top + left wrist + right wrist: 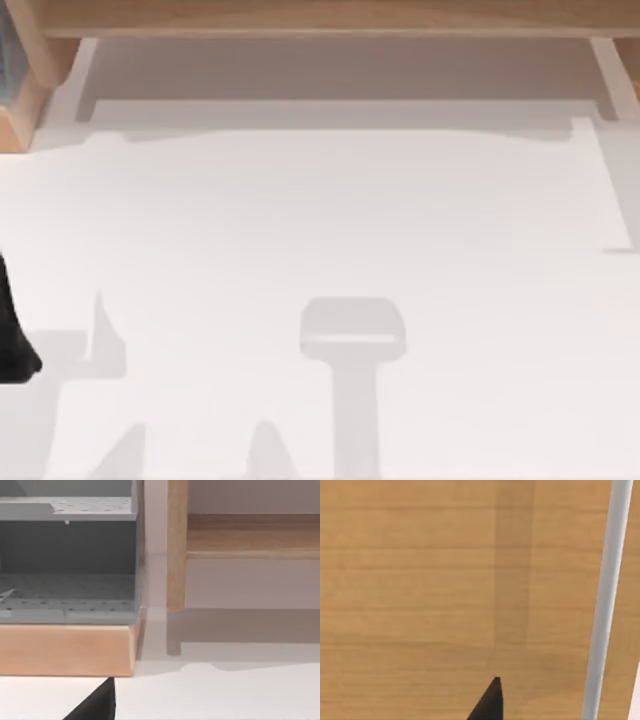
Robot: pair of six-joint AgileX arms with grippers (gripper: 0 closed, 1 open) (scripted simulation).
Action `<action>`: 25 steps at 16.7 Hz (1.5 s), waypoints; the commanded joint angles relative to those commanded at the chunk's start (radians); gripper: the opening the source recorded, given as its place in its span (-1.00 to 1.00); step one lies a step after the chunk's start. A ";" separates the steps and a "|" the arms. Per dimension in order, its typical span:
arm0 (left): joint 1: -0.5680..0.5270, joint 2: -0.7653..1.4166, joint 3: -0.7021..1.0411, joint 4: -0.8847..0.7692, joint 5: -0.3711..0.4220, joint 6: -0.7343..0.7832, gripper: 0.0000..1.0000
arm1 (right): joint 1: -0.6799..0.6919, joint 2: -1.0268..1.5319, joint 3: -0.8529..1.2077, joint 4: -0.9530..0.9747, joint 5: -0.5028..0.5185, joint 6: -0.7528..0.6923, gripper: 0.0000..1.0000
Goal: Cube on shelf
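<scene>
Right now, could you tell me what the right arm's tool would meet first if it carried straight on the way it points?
Most likely the broad light-brown wooden front with the upright grey bar: the right wrist view looks squarely onto its grain just beyond the dark tool tip. How far off it lies is unclear.

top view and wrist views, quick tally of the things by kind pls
wooden shelf: 1
white table: 1
grey pegboard rack on a wooden base, left of the shelf: 1
wooden front with an upright grey bar: 1
robot arms: 2, the left arm at the table's left edge, and a dark tip of the right gripper before the wooden front
total: 6
</scene>
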 joint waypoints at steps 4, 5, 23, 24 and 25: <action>0.000 0.000 0.000 0.000 0.000 0.000 1.00 | 0.000 0.000 0.000 0.000 0.000 0.000 1.00; 0.000 0.000 0.000 0.000 0.000 0.000 1.00 | 0.000 0.000 0.000 0.000 0.000 0.000 1.00; 0.000 0.000 0.000 0.000 0.000 0.000 1.00 | -0.080 -0.009 -0.010 -0.005 -0.005 0.006 1.00; 0.000 0.000 0.000 0.000 0.000 0.000 1.00 | -0.102 -0.006 0.024 -0.036 0.022 0.011 1.00; 0.000 0.000 0.000 0.000 0.000 0.000 1.00 | -0.125 -0.001 0.068 -0.072 0.054 0.019 1.00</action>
